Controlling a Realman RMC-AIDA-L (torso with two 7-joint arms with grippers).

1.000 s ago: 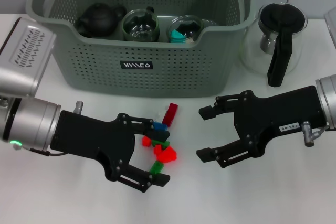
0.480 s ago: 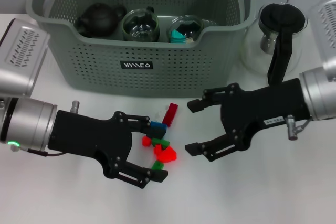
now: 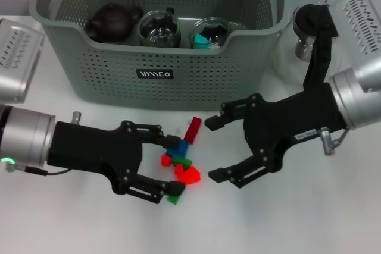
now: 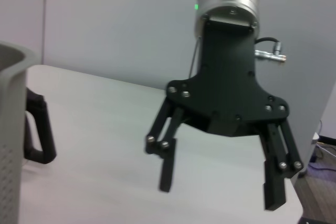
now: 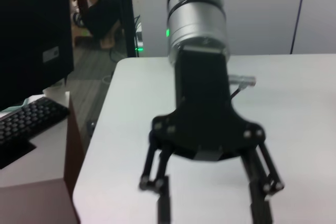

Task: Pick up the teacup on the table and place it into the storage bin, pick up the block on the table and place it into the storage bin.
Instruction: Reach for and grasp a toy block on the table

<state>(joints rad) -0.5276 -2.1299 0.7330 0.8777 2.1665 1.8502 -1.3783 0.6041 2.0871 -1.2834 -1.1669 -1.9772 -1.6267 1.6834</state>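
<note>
Left hand (image 3: pixel 168 169) fingers apart, straddling block cluster (image 3: pixel 180 168) on surface, near side of storage bin (image 3: pixel 155 75). Right hand (image 3: pixel 219 148) spread wide, just right of cluster. Risk: hands collide; closing fingers scatter neighbouring blocks.

The head camera looks forward and down at the table (image 3: pixel 309 218) from close above. It frames both grippers and the storage bin (image 3: pixel 155 75) at the far edge. Each wrist camera faces across the table toward the opposite arm: the left wrist view shows the right gripper (image 4: pixel 223 190), the right wrist view the left gripper (image 5: pixel 210 211).
</note>
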